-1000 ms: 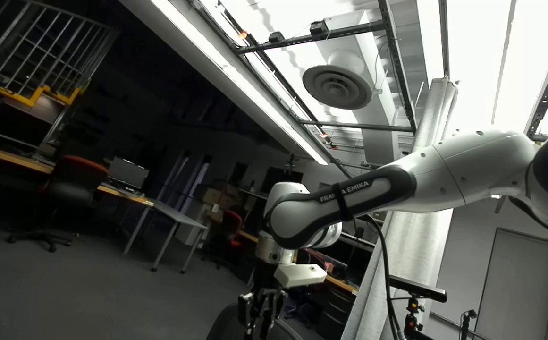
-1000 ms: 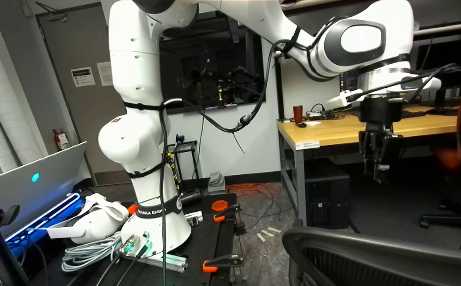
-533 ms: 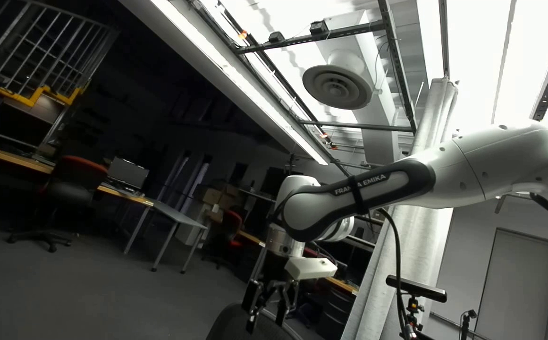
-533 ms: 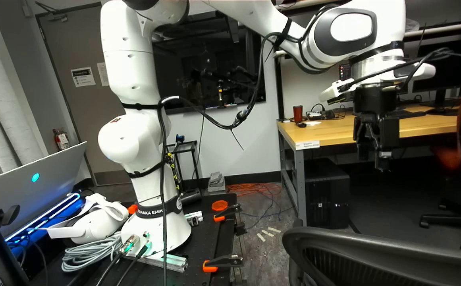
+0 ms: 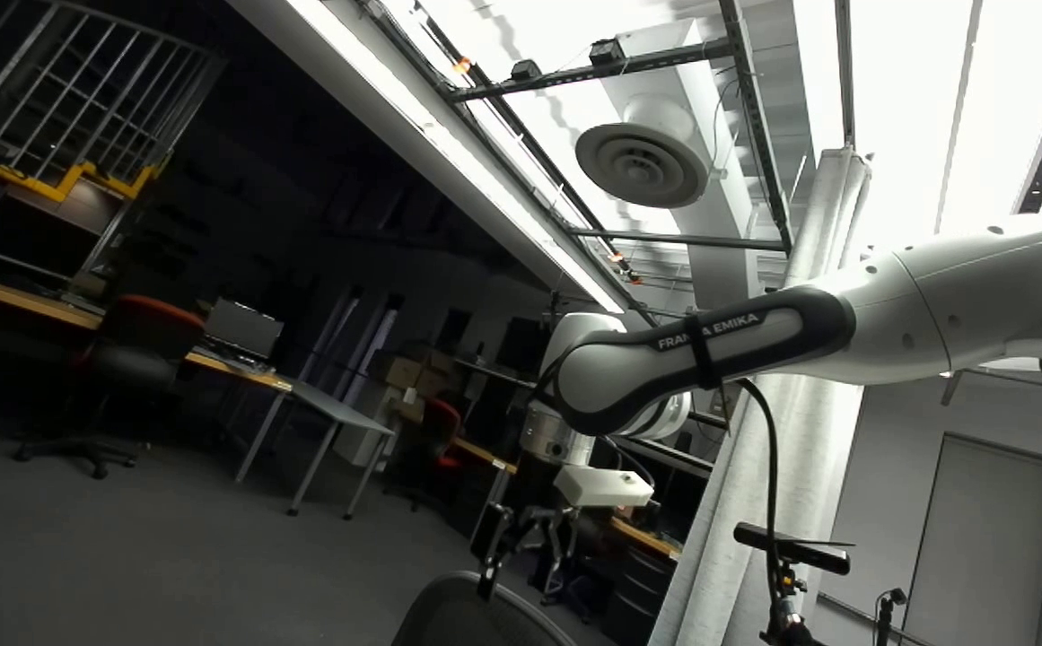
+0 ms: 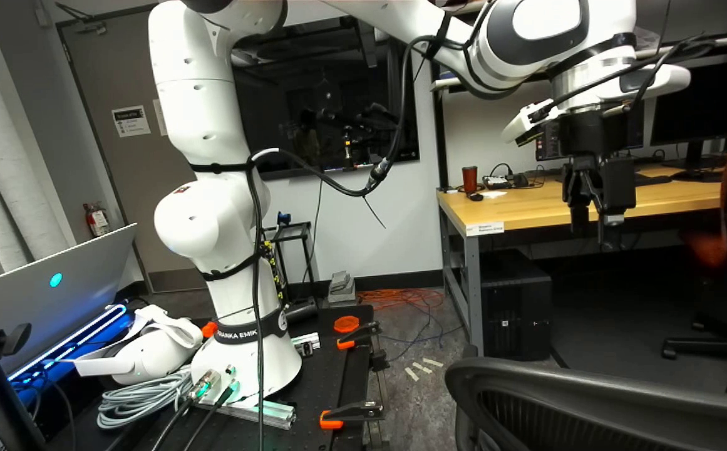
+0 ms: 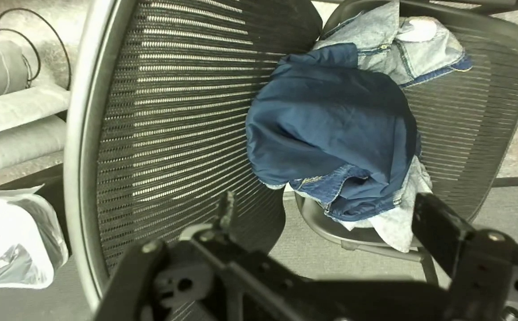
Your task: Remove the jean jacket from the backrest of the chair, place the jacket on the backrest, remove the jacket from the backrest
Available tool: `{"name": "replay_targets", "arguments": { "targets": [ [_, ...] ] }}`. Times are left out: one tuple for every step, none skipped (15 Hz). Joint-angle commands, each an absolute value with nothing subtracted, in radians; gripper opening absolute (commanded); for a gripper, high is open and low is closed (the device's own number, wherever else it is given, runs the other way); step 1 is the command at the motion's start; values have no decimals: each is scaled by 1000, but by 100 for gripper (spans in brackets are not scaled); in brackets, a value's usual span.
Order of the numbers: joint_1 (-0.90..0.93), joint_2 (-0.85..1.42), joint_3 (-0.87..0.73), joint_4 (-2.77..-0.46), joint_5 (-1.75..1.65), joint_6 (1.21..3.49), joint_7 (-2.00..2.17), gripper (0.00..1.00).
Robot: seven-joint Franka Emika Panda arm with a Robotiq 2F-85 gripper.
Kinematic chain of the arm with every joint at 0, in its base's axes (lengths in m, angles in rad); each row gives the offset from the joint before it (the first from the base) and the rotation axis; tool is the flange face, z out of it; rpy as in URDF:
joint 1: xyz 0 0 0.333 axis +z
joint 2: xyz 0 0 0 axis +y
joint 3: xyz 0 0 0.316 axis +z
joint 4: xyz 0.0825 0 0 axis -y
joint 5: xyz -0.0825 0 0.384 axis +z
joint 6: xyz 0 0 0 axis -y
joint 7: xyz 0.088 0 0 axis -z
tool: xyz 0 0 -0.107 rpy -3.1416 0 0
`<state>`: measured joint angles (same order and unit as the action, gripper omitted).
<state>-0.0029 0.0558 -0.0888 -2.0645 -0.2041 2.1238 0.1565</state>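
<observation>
One white Franka Emika arm (image 6: 194, 119) spans an exterior view: its base sits on one black surface (image 6: 322, 376) at seven o'clock, the lower links rise almost upright, the middle folds over at the top edge, and the forearm slopes to a wrist at two o'clock, pointing down. One wooden surface (image 6: 526, 207) stands beyond it at three o'clock. One mesh chair (image 7: 462, 116) reaches to three o'clock in the wrist view; the rim of its backrest (image 6: 588, 382) shows at four o'clock in an exterior view. Two red-backed office chairs (image 5: 148, 332) stand far back, at nine and seven o'clock in an exterior view. One jean jacket (image 7: 330, 120) lies bunched on the mesh chair's seat (image 7: 455, 147) at two o'clock in the wrist view, just beside the backrest; whether they touch cannot be told. One laptop (image 6: 44, 300) with a lit blue logo sits at nine o'clock in an exterior view, and one white VR headset (image 6: 166, 347) at eight. The single hand (image 7: 325, 205) hangs with its two fingers (image 7: 441, 232) down and spread wide, at seven and four o'clock in the wrist view, the jean jacket well below them. Two orange-tipped clamps (image 6: 354, 411) sit at the black surface's edge at six o'clock in an exterior view, and one red tumbler (image 6: 469, 180) stands on the wooden surface at two.
</observation>
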Motion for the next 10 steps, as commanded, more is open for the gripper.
{"name": "replay_targets", "arguments": {
  "targets": [
    [-16, 56, -75, -2063, -205, 2122, 157, 100],
    [-16, 56, -75, -2063, -205, 2122, 158, 100],
    [-16, 56, -75, -2064, -205, 2122, 158, 100],
    [-16, 56, -75, -2064, -205, 2122, 158, 100],
    [-16, 56, -75, -2064, -205, 2122, 158, 100],
    [-16, 56, -75, -2064, -205, 2122, 159, 100],
    [-17, 69, -75, -2060, -204, 2123, 156, 100],
    [-17, 87, -75, -2057, -205, 2130, 154, 100],
    [-18, 112, -74, -2050, -198, 2131, 142, 100],
    [-17, 134, -74, -2045, -198, 2132, 141, 100]
  ]
}}
